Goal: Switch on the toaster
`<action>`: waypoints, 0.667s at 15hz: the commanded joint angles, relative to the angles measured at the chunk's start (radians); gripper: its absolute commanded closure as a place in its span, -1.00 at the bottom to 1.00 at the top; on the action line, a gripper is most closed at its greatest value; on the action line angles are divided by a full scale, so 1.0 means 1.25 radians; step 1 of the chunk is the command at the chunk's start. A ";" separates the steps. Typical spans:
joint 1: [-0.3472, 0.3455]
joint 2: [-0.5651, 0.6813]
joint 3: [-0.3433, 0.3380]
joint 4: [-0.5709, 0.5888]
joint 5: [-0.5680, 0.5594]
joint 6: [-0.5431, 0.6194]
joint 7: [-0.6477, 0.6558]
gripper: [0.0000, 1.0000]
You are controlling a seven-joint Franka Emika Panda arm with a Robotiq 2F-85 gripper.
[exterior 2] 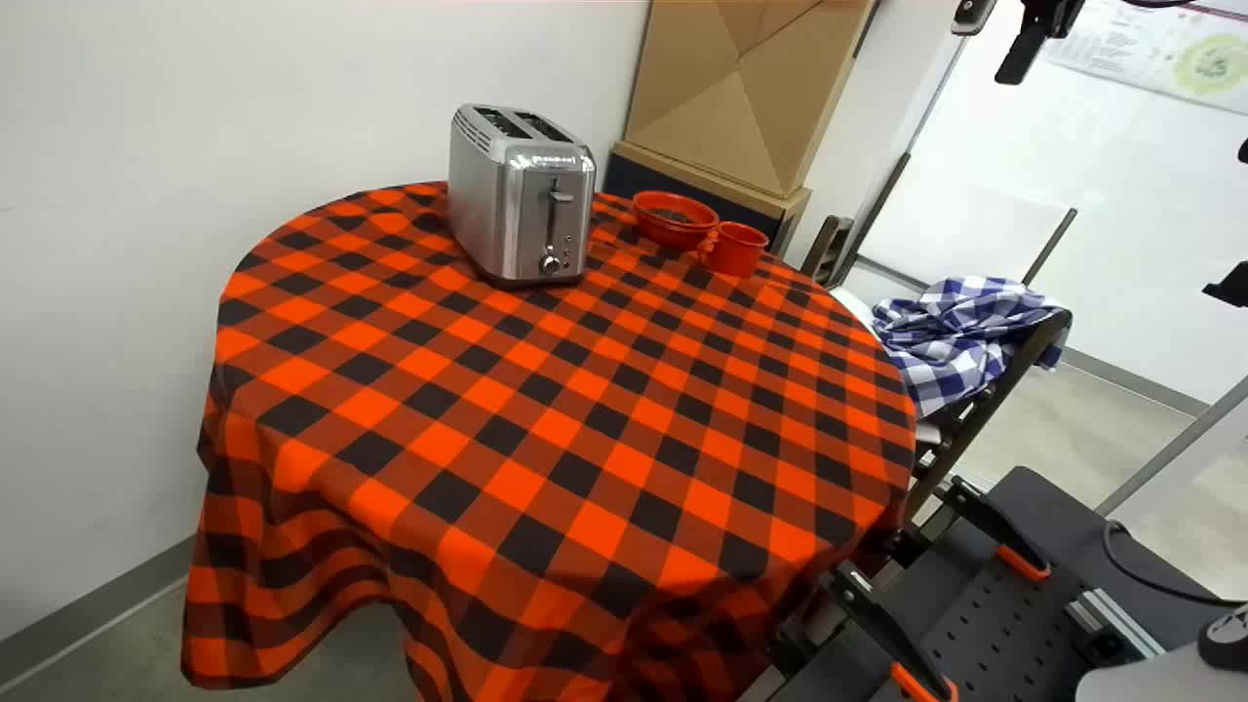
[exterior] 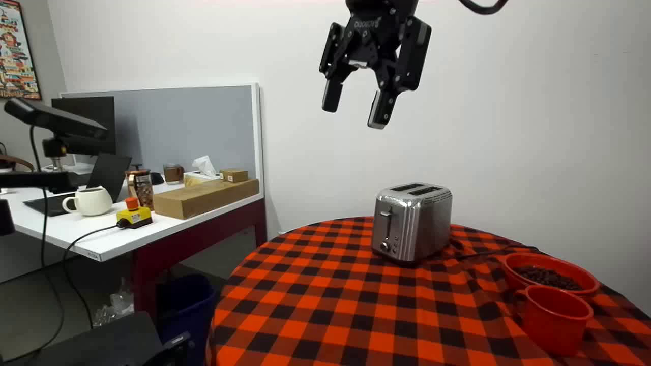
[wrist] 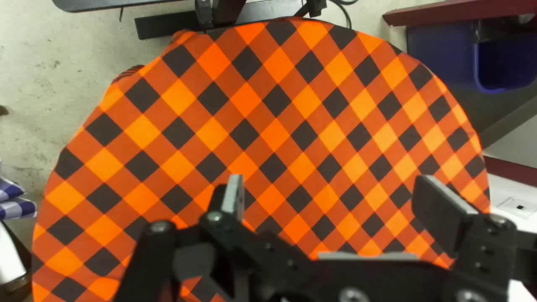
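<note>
Toaster (exterior: 413,224) stands on tablecloth (exterior: 335,295), spread hand (exterior: 355,109) well apart.

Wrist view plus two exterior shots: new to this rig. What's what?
The black two-fingered gripper is the hand of a robot arm, mostly out of frame. Two pictures come from cameras outside the robot, set in different places; the third comes from a camera on its wrist, looking down past the fingers.

The surface wears a red-and-black checked fabric cloth. On it, in both exterior views, stand a shiny silver metal box-shaped toaster, its front lever near the top of its track, a round red bowl of small dark pieces, and a red handled mug beside the bowl. The gripper hangs open above the cloth, holding nothing.
</note>
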 commanded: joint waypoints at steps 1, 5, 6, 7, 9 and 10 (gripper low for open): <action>-0.018 0.002 0.015 0.002 0.006 -0.002 -0.006 -1.00; 0.019 0.062 0.077 0.021 0.001 0.067 0.009 -1.00; 0.032 0.075 0.101 0.023 -0.001 0.097 0.011 -1.00; 0.046 0.089 0.125 0.027 -0.002 0.128 0.015 -1.00; 0.072 0.125 0.172 0.040 -0.013 0.195 0.029 -1.00; 0.083 0.143 0.191 0.049 -0.021 0.226 0.032 -1.00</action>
